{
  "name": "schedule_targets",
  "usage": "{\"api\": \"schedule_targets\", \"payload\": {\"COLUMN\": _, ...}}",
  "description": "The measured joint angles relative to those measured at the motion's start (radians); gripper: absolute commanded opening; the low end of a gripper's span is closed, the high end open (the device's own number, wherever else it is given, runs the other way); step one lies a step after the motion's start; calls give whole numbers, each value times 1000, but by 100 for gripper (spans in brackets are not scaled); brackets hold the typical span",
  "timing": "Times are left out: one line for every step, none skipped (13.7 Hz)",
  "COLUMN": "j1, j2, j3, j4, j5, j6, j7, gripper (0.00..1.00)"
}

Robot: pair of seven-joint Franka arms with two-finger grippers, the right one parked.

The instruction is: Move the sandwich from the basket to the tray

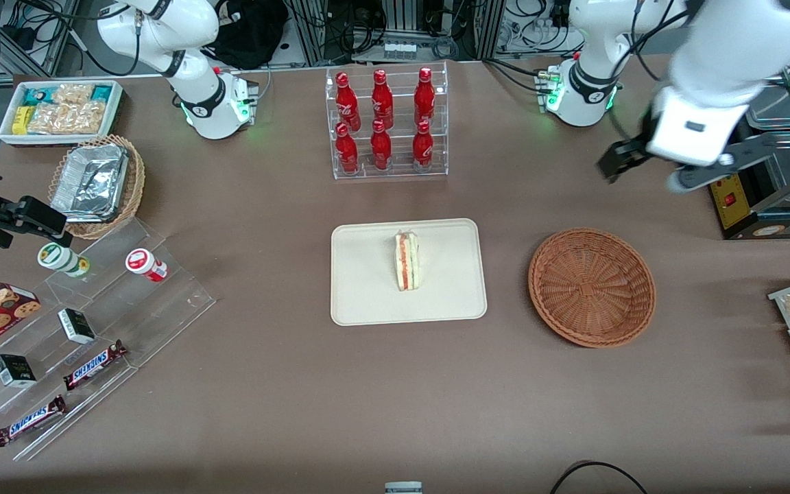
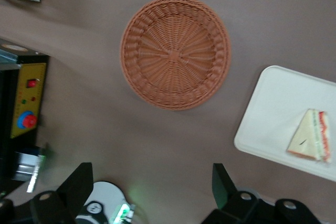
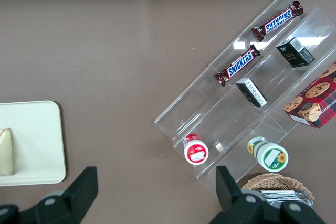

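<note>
With small triangular white-bread sandwich [image 1: 407,261] lying on flat cream rectangular tray [image 1: 367,302], round reddish-brown wicker basket [image 1: 592,286] empty: task judged complete. My pincer [image 2: 152,192], spread and empty, high above bench near basket; best retreat clear of tray.

six red bottles [image 1: 385,123] in clear rack | Snickers bars [image 1: 93,363] | snack bin [image 1: 62,110]
</note>
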Motion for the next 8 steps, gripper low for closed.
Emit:
{"api": "schedule_targets", "payload": {"j1": 26, "j2": -4, "j3": 1, "j4": -4, "j5": -1, "j6": -6, "j7": 60, "gripper": 100}}
{"api": "schedule_targets", "payload": {"j1": 44, "j2": -4, "j3": 2, "j4": -8, "j5": -2, "j6": -10, "j7": 105, "gripper": 100}}
{"api": "schedule_targets", "payload": {"j1": 57, "j2": -3, "j3": 2, "j4": -13, "j5": -3, "j6": -14, "j7": 145, "gripper": 100}}
{"api": "schedule_targets", "payload": {"j1": 72, "j2": -3, "j3": 2, "j4": -16, "j5": -9, "j6": -15, "j7": 183, "gripper": 100}}
{"api": "schedule_targets", "payload": {"j1": 90, "j2": -3, "j3": 3, "j4": -17, "j5": -29, "j6": -15, "j7": 214, "gripper": 100}}
{"api": "schedule_targets", "payload": {"j1": 110, "j2": -4, "j3": 3, "j4": -17, "j5": -50, "j6": -16, "j7": 242, "gripper": 100}}
{"api": "schedule_targets", "payload": {"j1": 126, "j2": -4, "j3": 6, "j4": -17, "j5": -57, "j6": -16, "j7": 274, "gripper": 100}}
{"api": "schedule_targets", "payload": {"j1": 133, "j2": -4, "j3": 22, "j4": -17, "j5": -58, "j6": -18, "j7": 306, "gripper": 100}}
